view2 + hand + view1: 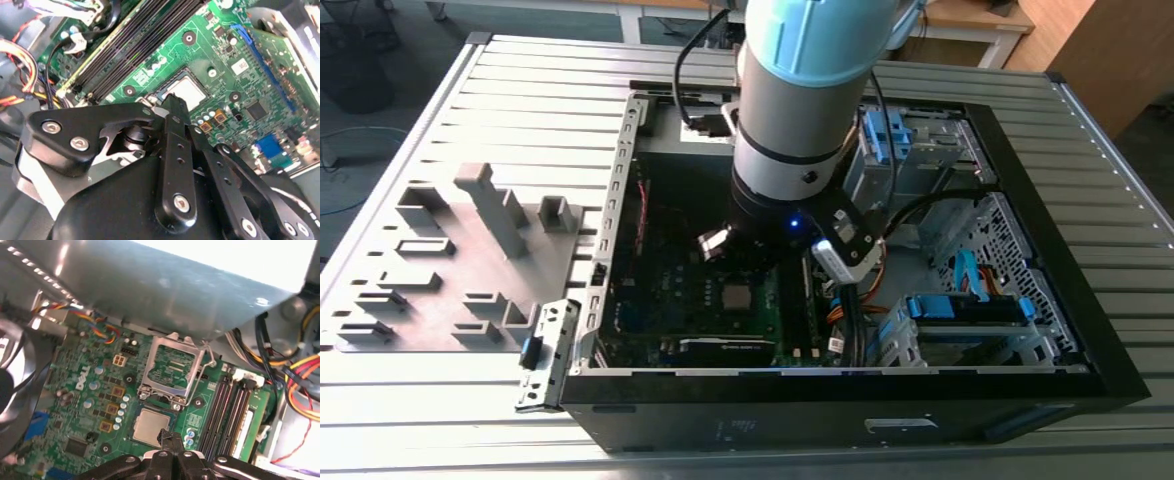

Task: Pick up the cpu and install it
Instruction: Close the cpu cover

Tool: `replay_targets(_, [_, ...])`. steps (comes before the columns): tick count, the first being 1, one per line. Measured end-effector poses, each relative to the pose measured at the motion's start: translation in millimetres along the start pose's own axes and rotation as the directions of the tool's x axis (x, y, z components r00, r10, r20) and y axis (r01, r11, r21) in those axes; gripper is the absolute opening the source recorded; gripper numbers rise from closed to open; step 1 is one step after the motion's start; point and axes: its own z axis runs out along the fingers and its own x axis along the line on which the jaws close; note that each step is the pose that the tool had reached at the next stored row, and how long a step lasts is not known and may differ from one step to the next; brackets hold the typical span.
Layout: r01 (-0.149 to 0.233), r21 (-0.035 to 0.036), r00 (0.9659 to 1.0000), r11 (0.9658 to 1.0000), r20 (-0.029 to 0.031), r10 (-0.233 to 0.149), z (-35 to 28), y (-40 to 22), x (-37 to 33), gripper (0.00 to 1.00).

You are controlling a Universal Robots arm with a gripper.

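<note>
**The cpu [150,426] is seen lying flat in the motherboard socket, with the gripper [171,436] poised at its edge.**

In both wrist views the black fingertips are drawn together over one edge of the cpu, and nothing is gripped between them; whether the metal top is touched cannot be told. The socket's hinged metal frame [172,367] is stood open just beside the cpu, on the side away from the gripper. Memory slots [227,410] are set along one side of the socket, with coloured cables [300,385] bundled past them. A fan [12,385] is placed at the board's other end. In the exterior view the arm [794,100] is seen reaching down into the open black computer case [1067,340], which is laid on a slatted table [520,80]. Grey blocks [494,205] are stood well apart, to the exterior view's left.
</note>
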Motion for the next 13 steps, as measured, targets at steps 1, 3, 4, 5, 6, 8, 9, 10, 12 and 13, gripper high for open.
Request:
replay_targets(1, [0.018,0.0000,0.9998,0.9998,-0.0008,-0.018,0.1,0.0,0.0,0.11])
replay_targets(3, [0.054,-0.0001,0.9986,0.9986,-0.0025,-0.054,0.2,0.0,0.0,0.11])
replay_targets(4, [0.072,-0.0001,0.9974,0.9974,-0.0033,-0.072,0.3,0.0,0.0,0.11])
replay_targets(5, [0.090,-0.0001,0.9960,0.9960,-0.0042,-0.090,0.4,0.0,0.0,0.11])
replay_targets(6, [0.109,-0.0002,0.9941,0.9941,-0.0050,-0.109,0.5,0.0,0.0,0.11])
replay_targets(8, [0.144,-0.0004,0.9895,0.9896,-0.0067,-0.144,0.7,0.0,0.0,0.11])
replay_targets(9, [0.162,-0.0006,0.9868,0.9868,-0.0074,-0.162,0.8,0.0,0.0,0.11])
replay_targets(10, [0.180,-0.0007,0.9837,0.9837,-0.0083,-0.180,0.8,0.0,0.0,0.11])
replay_targets(12, [0.215,-0.0010,0.9765,0.9765,-0.0099,-0.215,1.0,0.0,0.0,0.11])
replay_targets(13, [0.233,-0.0012,0.9724,0.9725,-0.0108,-0.233,1.1,0.0,0.0,0.11])
